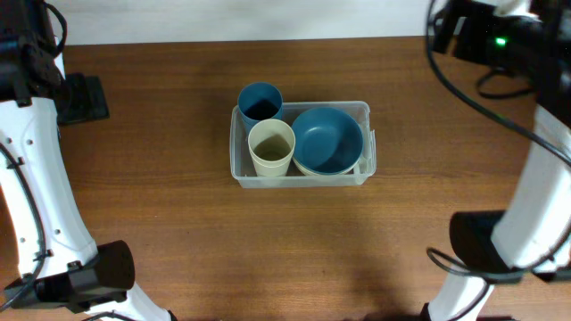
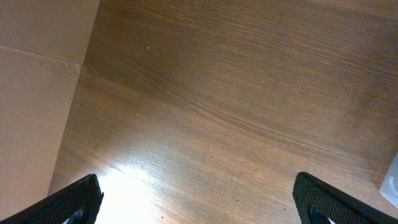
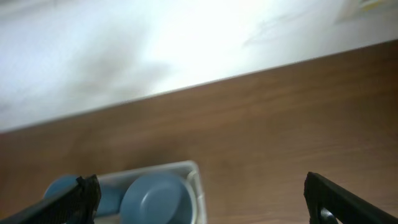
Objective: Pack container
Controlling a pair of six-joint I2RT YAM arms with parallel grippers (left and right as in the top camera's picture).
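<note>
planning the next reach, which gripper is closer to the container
Right, probably. The right gripper hangs off the far right corner of the container; the left gripper sits farther out to its left.

The left arm point(image 1: 37, 192) is built of smooth white tubular links joined by chunky black housings, with a thin black cable point(image 1: 34, 223) running along the white shell. The right arm point(image 1: 540, 192) has the same white shells and rounded black joints; a small green light point(image 1: 500, 41) glows on its dark upper block, and thick black cables point(image 1: 464, 94) loop off it. The left gripper point(image 2: 200, 202) shows two matt black fingertips point(image 2: 79, 200) with a fine ribbed texture. The right gripper point(image 3: 202, 199) has similar black fingertips point(image 3: 84, 198), angular and dull
</note>
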